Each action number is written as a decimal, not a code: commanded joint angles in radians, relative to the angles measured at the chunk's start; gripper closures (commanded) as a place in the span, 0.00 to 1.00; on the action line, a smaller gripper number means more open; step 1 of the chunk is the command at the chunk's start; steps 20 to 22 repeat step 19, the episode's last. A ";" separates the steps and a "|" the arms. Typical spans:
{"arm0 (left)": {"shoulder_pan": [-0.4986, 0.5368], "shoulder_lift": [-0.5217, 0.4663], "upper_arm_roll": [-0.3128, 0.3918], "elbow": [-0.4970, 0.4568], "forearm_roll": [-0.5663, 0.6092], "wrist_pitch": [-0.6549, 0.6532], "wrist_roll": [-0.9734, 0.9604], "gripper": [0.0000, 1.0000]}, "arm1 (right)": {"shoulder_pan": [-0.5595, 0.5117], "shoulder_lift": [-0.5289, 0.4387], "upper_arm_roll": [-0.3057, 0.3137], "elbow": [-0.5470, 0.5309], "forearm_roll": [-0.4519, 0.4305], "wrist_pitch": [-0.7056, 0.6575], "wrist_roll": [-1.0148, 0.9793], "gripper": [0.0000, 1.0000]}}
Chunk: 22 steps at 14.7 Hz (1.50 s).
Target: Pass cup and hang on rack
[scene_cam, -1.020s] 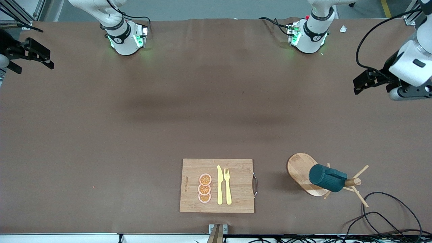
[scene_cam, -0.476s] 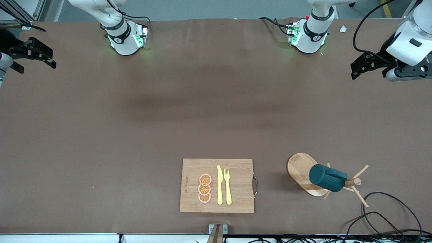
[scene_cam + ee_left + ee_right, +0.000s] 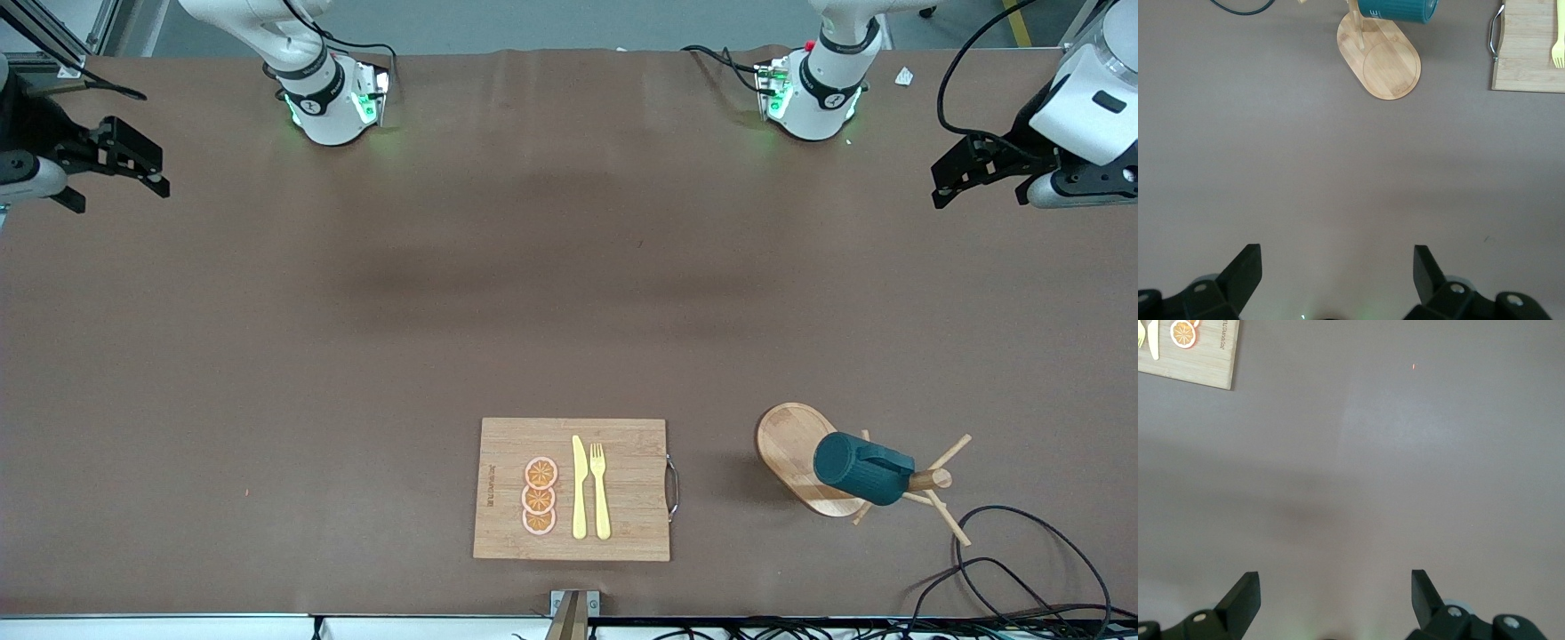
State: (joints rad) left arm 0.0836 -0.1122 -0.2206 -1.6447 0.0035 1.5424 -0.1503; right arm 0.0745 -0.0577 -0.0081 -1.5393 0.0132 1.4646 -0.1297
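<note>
The dark teal cup (image 3: 862, 468) hangs on a peg of the wooden rack (image 3: 796, 449), which stands near the front camera toward the left arm's end of the table. Cup (image 3: 1398, 9) and rack base (image 3: 1383, 59) also show in the left wrist view. My left gripper (image 3: 956, 178) is open and empty, up over the table's edge at the left arm's end, apart from the rack. In its wrist view it (image 3: 1337, 267) is over bare table. My right gripper (image 3: 142, 173) is open and empty over the table's edge at the right arm's end, also over bare table in its wrist view (image 3: 1335, 587).
A wooden cutting board (image 3: 507, 444) with orange slices (image 3: 540, 496), a yellow knife (image 3: 579, 487) and fork (image 3: 600, 489) lies near the front camera, beside the rack. Black cables (image 3: 1022, 569) loop on the table by the rack.
The right gripper has moved a little inward over the table. The left gripper barely shifted. Cup and rack have not moved.
</note>
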 commanded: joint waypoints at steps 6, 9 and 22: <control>0.004 0.026 0.001 0.016 -0.016 0.002 0.020 0.00 | 0.010 0.006 -0.004 -0.002 -0.009 0.026 0.004 0.00; -0.001 0.039 0.000 0.028 -0.016 0.004 0.018 0.00 | 0.002 0.016 -0.006 -0.002 -0.013 0.034 0.004 0.00; -0.004 0.046 -0.003 0.036 -0.014 0.002 0.020 0.00 | 0.051 0.067 -0.001 -0.001 -0.001 0.063 0.004 0.00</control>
